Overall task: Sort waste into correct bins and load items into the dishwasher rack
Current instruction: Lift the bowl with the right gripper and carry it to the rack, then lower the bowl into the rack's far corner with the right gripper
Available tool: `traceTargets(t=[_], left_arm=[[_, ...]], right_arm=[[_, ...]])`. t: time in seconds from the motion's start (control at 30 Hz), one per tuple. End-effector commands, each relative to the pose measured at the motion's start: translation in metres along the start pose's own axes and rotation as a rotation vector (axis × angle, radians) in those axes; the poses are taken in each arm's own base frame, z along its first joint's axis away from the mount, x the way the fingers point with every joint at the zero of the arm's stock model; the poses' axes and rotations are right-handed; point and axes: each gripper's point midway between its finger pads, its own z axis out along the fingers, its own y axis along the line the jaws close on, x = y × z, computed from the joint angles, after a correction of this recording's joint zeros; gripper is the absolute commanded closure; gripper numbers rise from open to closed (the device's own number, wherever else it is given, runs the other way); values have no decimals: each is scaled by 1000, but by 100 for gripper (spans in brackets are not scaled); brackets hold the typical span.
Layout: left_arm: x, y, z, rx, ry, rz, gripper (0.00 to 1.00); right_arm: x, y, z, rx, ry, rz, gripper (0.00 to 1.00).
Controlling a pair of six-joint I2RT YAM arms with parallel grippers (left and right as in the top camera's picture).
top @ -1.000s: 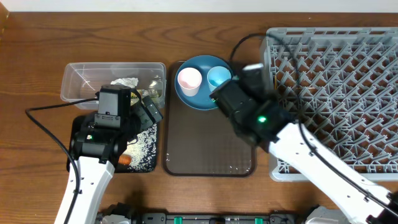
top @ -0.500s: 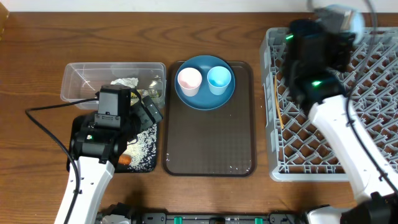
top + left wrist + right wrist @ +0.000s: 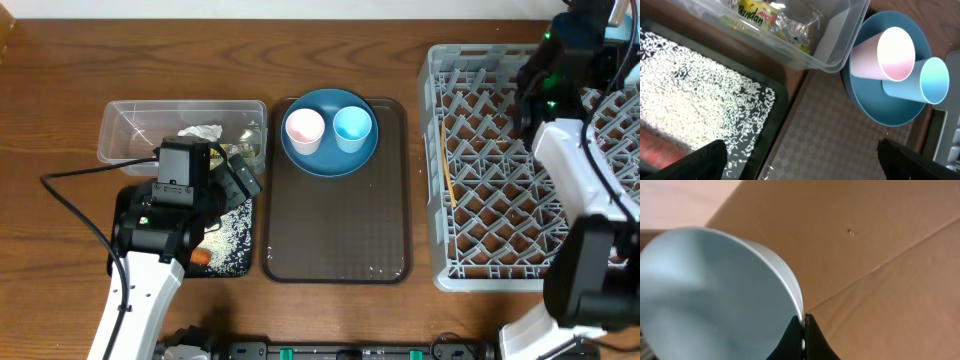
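Note:
Pinched between my right gripper's (image 3: 804, 330) fingers is the rim of the pale-blue bowl (image 3: 715, 290); the gripper is shut on it. That arm (image 3: 560, 90) reaches over the back right of the grey dishwasher rack (image 3: 500, 200). Thin chopsticks (image 3: 446, 160) lie in the rack's left side. My left gripper (image 3: 805, 165) hangs open over the edge between the black tray (image 3: 240, 262) and the brown tray. The pink cup (image 3: 304, 129) and the light-blue cup (image 3: 352, 125) stand on the blue plate (image 3: 330, 165).
The clear tub (image 3: 130, 130) holds the crumpled napkin (image 3: 200, 133) and the yellow-green wrapper (image 3: 757, 15). Rice (image 3: 232, 225) and a carrot (image 3: 200, 257) lie in the black tray. The brown serving tray (image 3: 340, 230) sits under the plate. Cardboard (image 3: 880, 255) fills the right wrist view.
My right arm has swung from over the brown tray's right edge across to the rack's back right corner. The left arm has not moved.

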Motion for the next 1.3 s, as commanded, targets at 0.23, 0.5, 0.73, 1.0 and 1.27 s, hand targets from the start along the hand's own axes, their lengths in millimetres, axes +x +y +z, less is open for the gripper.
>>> traceTargets(t=[0.23, 0.5, 0.73, 1.0, 1.27], left_arm=[[-5, -1, -3, -1, -16, 0, 2], [-5, -1, -3, -1, -16, 0, 2], [-5, -1, -3, -1, -16, 0, 2], [-5, -1, -3, -1, -16, 0, 2], [-5, -1, -3, -1, -16, 0, 2]], right_arm=[[34, 66, 24, -26, 41, -295, 99], [33, 90, 9, -59, 18, -334, 99], [23, 106, -16, -99, -25, -369, 99], [10, 123, -49, -141, -84, -391, 93], [18, 145, -78, -210, -96, -422, 88]])
